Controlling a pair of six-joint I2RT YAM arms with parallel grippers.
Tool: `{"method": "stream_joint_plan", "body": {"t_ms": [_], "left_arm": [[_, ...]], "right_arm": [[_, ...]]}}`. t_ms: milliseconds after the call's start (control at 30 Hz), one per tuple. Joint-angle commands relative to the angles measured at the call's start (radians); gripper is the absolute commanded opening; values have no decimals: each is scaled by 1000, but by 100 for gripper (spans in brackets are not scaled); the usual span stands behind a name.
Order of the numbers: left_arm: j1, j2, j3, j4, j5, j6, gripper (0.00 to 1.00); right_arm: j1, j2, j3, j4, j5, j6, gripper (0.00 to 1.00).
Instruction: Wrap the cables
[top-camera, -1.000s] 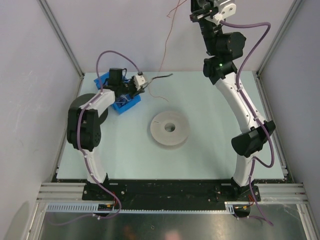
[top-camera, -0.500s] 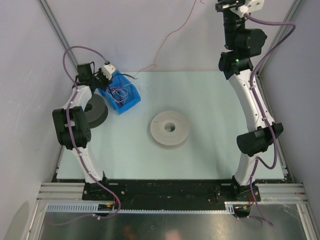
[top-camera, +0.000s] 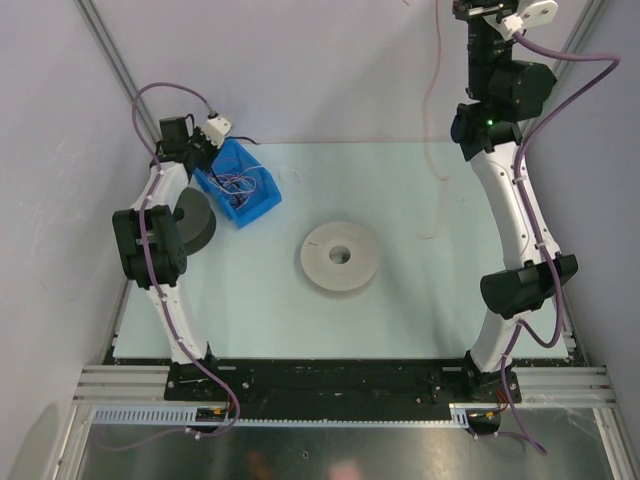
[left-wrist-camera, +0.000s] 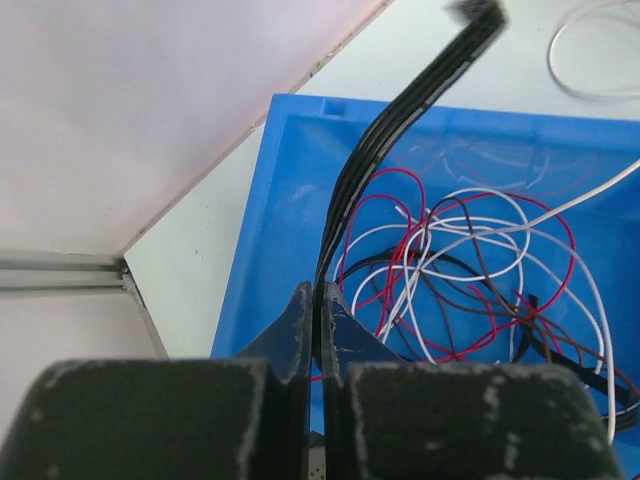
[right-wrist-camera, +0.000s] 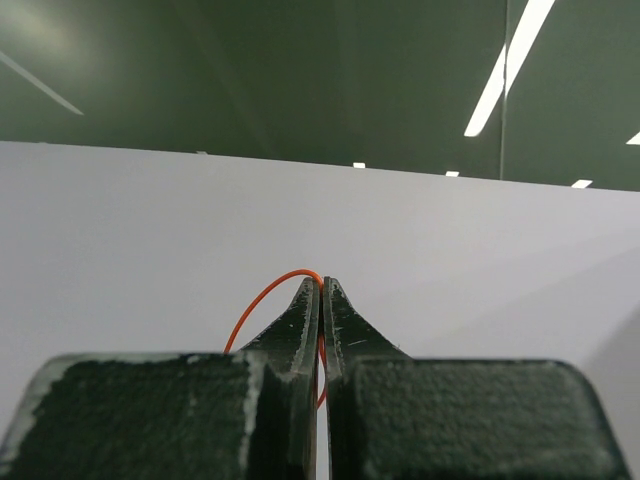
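White round plastic spool flat at centre of pale green tabletop. Dark grey round spool near left edge, beside left arm. Blue plastic bin just beyond it, near far-left corner, holds tangle of red, white and black wires. Left gripper above bin, clamped on black flat ribbon cable, cable end sticking out past bin rim. Right gripper raised high at far right, pinching thin orange wire; wire hangs down to table.
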Motion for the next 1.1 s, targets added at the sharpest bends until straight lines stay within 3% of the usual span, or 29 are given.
{"method": "stream_joint_plan", "body": {"t_ms": [0, 367, 633, 1067], "left_arm": [[4, -13, -18, 12, -57, 56, 0], [34, -134, -146, 9, 18, 149, 0], [110, -207, -143, 10, 180, 108, 0], [114, -237, -208, 10, 62, 296, 0]], "right_arm": [[-26, -53, 9, 31, 12, -8, 0], [-37, -95, -71, 41, 16, 8, 0], [-43, -119, -96, 34, 13, 13, 0], [-46, -133, -100, 33, 19, 24, 0]]}}
